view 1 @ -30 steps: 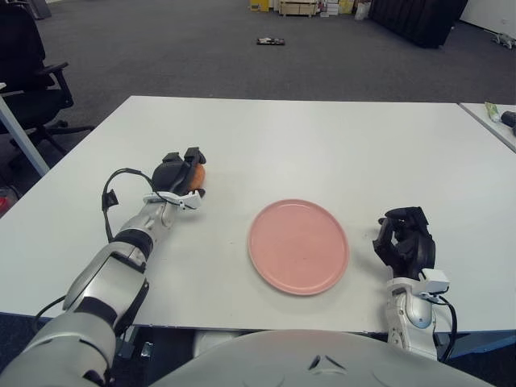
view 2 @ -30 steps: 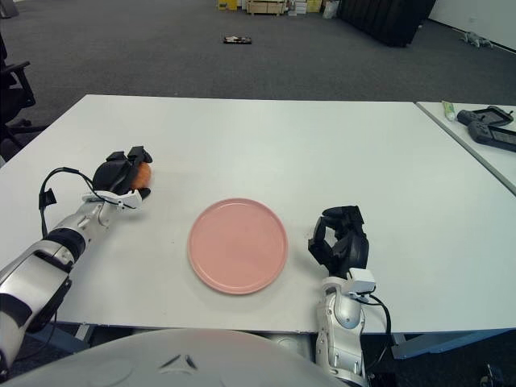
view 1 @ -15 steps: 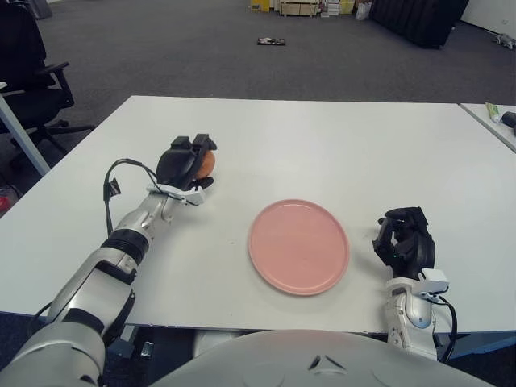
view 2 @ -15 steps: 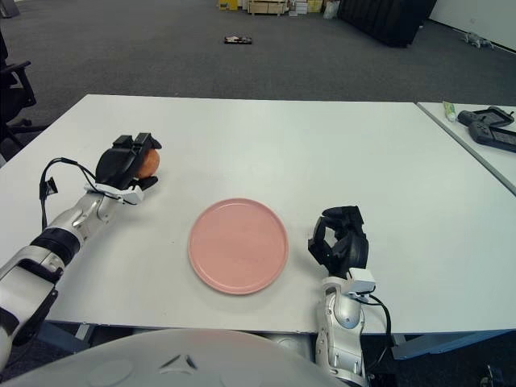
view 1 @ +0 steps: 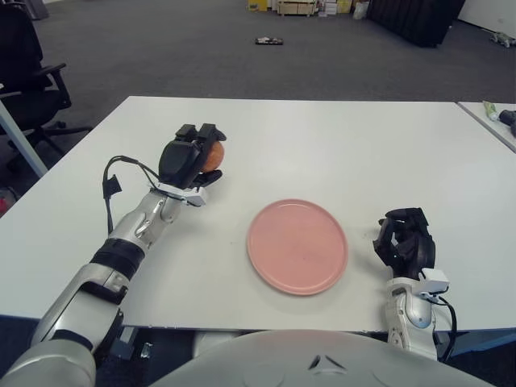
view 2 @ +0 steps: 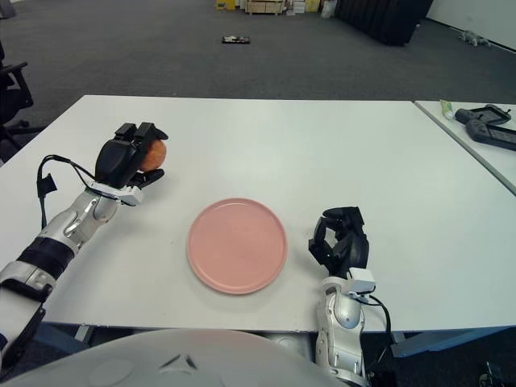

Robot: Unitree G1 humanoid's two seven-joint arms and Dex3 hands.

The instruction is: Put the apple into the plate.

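Left hand [view 1: 190, 156] higher, gripping apple [view 1: 212, 156]

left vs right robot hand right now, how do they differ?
The left robot hand grips the apple; the right robot hand holds nothing. The left shows left of the pink plate and farther up the table, arm stretched forward; the right shows just right of the plate, near the table's front edge. Both have dark, curled fingers.

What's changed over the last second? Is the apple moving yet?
Yes. The left hand, gripping the apple throughout, has lifted it and carried it up and a little right, toward the plate. The plate and the right hand, right of it, have not moved.
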